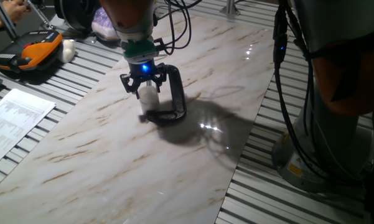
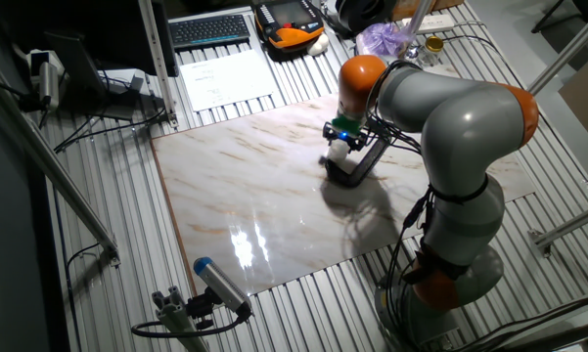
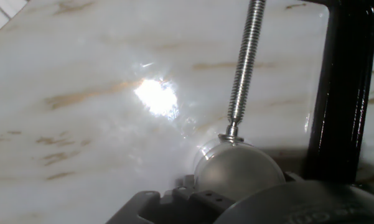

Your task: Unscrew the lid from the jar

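My gripper (image 1: 147, 87) is down over the small jar, which the black C-clamp (image 1: 173, 99) holds on the marble board. Its black fingers (image 1: 129, 83) sit against the sides of the whitish lid (image 1: 149, 93), shut on it. In the hand view the lid (image 3: 239, 169) is a translucent round dome at the bottom centre, and the tip of the clamp's metal screw (image 3: 243, 68) touches it. The jar body below the lid is mostly hidden by the lid and clamp. In the other fixed view the gripper (image 2: 342, 139) stands over the lid (image 2: 339, 153).
The clamp's black frame (image 3: 339, 87) rises close on the right of the lid. The marble board (image 1: 112, 155) lies on a slatted table. Papers (image 1: 12, 121) and an orange-black device (image 1: 28, 53) lie at the left. The arm's base (image 2: 450, 264) stands beside the board.
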You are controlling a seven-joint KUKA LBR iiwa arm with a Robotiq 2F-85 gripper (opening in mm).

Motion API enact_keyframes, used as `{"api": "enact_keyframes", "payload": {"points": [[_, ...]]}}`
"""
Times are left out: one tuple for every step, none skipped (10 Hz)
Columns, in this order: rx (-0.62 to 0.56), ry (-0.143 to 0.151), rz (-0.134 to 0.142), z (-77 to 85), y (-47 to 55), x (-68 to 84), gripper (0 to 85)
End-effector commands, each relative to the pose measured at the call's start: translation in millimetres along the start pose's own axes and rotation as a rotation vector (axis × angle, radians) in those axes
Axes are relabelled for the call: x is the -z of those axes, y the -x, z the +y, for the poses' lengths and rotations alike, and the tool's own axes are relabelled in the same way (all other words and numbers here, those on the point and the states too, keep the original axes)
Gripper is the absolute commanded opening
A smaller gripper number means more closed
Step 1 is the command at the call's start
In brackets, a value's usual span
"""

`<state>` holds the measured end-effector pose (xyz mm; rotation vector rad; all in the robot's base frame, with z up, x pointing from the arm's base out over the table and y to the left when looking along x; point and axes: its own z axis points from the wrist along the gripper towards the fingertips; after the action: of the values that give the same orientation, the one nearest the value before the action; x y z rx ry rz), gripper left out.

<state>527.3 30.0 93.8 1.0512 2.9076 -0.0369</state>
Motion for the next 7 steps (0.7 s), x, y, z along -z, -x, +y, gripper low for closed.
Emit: {"api": "enact_keyframes", "payload": {"points": [[0.021, 0.005, 0.006, -0.2, 0.0, 0.0, 51.0], [0.047, 0.005, 0.005, -0.2, 0.0, 0.1, 51.0], [0.081, 0.006, 0.006, 0.0, 0.1, 0.0, 51.0], [0.105, 0.007, 0.012, 0.1, 0.2, -0.1, 51.0], [0.137, 0.009, 0.012, 0.2, 0.3, -0.2, 51.0], [0.174, 0.012, 0.012, 0.4, 0.5, -0.8, 51.0], [0.202, 0.013, 0.016, 0.6, 0.6, -0.7, 51.0]]}}
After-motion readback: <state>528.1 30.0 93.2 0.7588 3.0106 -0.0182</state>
